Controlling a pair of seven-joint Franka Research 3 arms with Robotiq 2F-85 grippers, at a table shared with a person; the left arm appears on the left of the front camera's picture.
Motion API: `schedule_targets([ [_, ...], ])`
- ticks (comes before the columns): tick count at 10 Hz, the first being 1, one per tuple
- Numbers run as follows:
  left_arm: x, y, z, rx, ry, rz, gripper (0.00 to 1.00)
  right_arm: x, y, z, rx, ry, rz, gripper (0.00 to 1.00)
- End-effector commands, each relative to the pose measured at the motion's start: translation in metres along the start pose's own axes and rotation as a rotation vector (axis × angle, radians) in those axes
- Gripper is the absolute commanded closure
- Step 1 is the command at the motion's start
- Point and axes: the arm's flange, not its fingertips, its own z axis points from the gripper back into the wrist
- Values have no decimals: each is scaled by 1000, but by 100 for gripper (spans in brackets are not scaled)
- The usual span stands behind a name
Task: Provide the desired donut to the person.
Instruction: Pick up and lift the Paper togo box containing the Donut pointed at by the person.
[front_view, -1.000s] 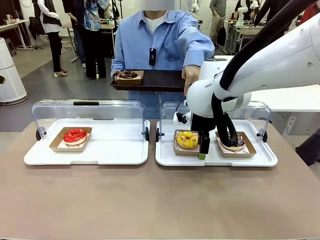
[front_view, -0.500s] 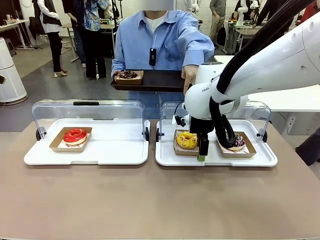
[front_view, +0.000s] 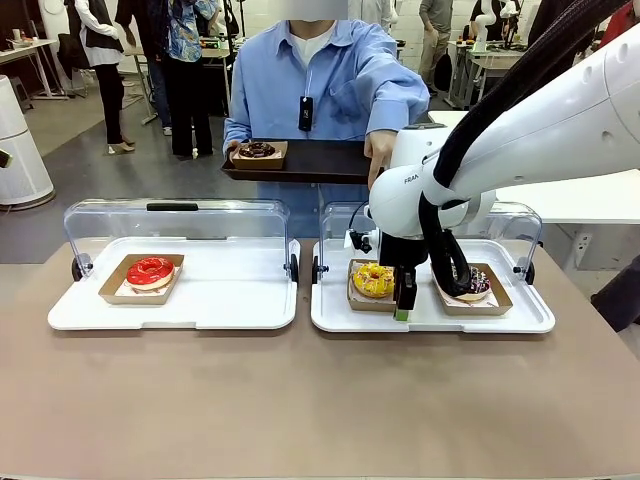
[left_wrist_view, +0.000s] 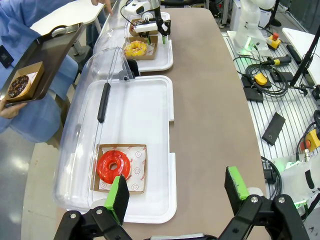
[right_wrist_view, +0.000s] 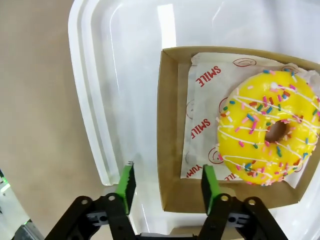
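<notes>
There are four ring donuts: one red-glazed donut, one yellow sprinkled donut, one dark sprinkled donut and one dark chocolate donut. Each lies in its own shallow brown cardboard box, four boxes in all. Two white plastic trays stand on the table, the left tray holding one box and the right tray holding two. Each has one clear domed lid. One flat dark serving tray carries the fourth box, held by one person in a light blue shirt.
</notes>
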Motion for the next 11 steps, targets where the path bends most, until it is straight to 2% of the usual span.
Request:
schedule_targets([
  [1,1,0,1,10,-9,3,0,1,-5,0,-18,16,12,100],
  [2,1,0,1,10,-9,3,0,1,-5,0,-20,16,12,100],
  [3,1,0,1,10,-9,3,0,1,-5,0,-19,18,11,95],
  [4,1,0,1,10,-9,3,0,1,-5,0,-21,19,11,100],
  [8,1,0,1,10,-9,3,0,1,-1,10,-44,23,23,100],
  [11,1,0,1,10,-9,3,0,3,27,51,-63,-22,44,100],
])
